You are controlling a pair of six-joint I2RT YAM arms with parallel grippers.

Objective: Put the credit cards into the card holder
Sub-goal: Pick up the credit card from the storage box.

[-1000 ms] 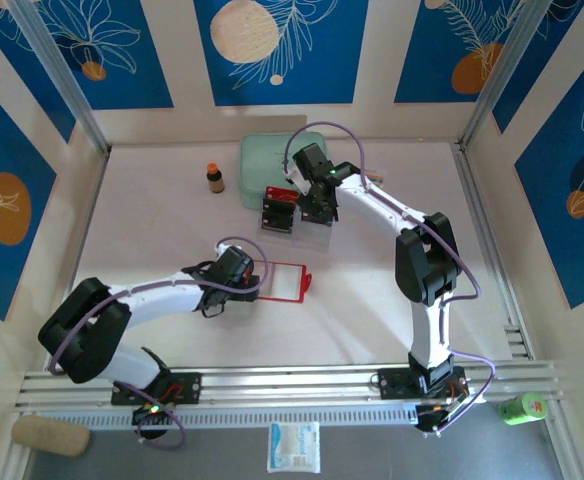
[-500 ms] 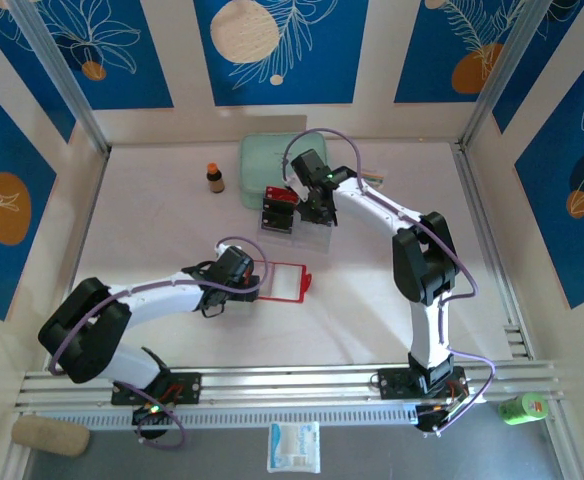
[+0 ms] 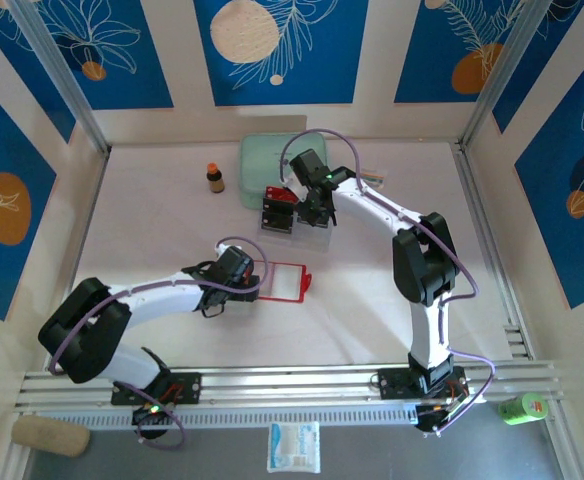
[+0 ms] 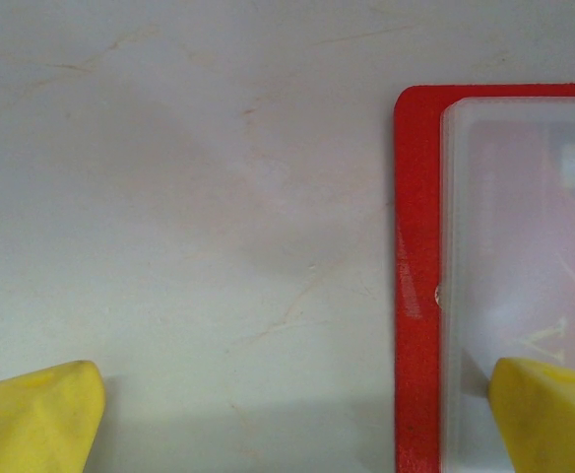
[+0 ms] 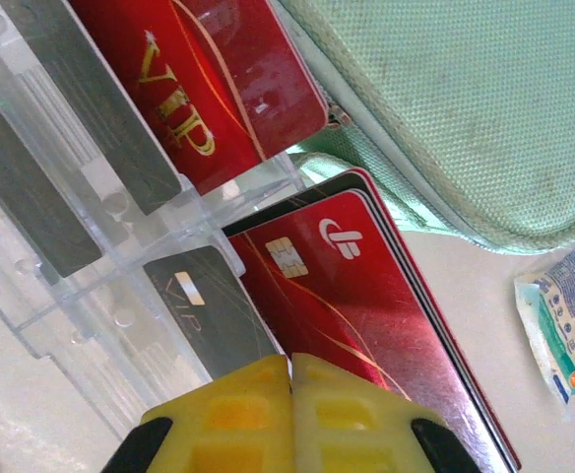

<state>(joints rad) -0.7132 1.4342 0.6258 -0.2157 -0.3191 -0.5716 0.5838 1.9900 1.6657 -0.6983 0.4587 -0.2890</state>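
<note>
Right wrist view: at the bottom middle, the right gripper [image 5: 289,394] is pressed together at the edge of the red credit cards [image 5: 356,296], mid-frame. This looks like the picking-up step. Next, one card must lift out and go to the card holder [image 3: 284,281].

"VIP", gold: red card [image 5: 219,79] | "VIP", faint: dark card [image 5: 214,310]

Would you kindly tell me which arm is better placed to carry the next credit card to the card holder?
Right, probably: the right gripper is shut at the edge of the credit cards beside the green case; the left gripper hangs open over the card holder, away from them.
</note>
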